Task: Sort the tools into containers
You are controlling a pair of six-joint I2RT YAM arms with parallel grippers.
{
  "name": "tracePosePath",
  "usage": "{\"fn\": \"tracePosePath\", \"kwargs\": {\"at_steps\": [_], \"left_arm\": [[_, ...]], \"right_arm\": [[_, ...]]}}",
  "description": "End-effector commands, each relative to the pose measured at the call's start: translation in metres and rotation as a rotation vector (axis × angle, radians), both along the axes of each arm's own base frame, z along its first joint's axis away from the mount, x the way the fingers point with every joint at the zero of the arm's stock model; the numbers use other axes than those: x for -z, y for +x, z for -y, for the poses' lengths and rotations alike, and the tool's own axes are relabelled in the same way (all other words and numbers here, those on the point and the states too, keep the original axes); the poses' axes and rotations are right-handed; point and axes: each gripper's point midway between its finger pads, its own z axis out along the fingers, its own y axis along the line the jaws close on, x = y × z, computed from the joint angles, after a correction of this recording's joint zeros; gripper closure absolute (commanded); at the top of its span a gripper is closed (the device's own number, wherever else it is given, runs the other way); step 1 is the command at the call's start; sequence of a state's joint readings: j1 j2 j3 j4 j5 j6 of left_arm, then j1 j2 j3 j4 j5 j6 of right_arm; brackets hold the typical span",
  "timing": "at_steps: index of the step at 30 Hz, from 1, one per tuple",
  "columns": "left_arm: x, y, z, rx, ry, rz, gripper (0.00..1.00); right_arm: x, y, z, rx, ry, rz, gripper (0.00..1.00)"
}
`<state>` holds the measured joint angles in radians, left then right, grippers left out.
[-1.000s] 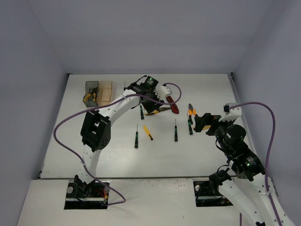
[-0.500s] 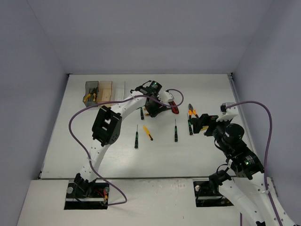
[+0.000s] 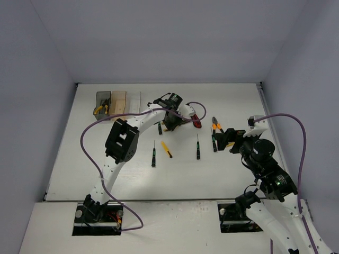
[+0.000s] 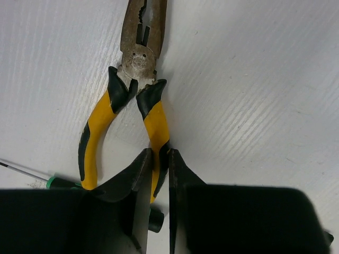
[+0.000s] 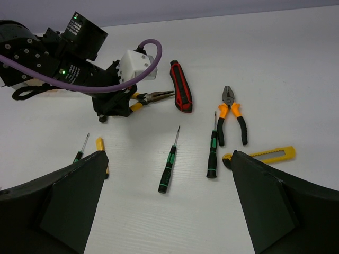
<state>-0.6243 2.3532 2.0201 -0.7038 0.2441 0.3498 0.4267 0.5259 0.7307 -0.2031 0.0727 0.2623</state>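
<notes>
Since a second ago the left gripper (image 4: 158, 159) has settled onto the long-nose pliers (image 4: 139, 58); its fingers now pinch one yellow handle, nearly closed, pliers' head lying ahead of the fingertips; lift judged next; containers (image 3: 119, 101) well apart, leftward; right gripper (image 5: 167, 211) wide open, empty.

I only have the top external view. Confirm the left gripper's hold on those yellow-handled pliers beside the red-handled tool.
Observer: In the left wrist view, the left gripper is closed on one handle of the yellow-and-black-handled long-nose pliers, which lie flat on the white table.
Operator: Report the right gripper too.
Observer: Its wrist view shows the right gripper wide open, holding nothing.
</notes>
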Motion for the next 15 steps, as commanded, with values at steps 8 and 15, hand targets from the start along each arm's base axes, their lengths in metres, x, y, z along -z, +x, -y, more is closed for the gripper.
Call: {"fn": "tracePosePath", "kwargs": {"at_steps": [8,15], "left_arm": [[-0.119,0.017,0.010,-0.094,-0.264,0.306,1.00],[-0.177,0.017,0.006,-0.169,-0.383,0.426,1.00]], "right_arm": [[-0.011,0.005,-0.005,-0.014,0.016,0.039,0.00],[-0.011,0.005,-0.007,-0.023,0.017,0.037,0.00]]}}
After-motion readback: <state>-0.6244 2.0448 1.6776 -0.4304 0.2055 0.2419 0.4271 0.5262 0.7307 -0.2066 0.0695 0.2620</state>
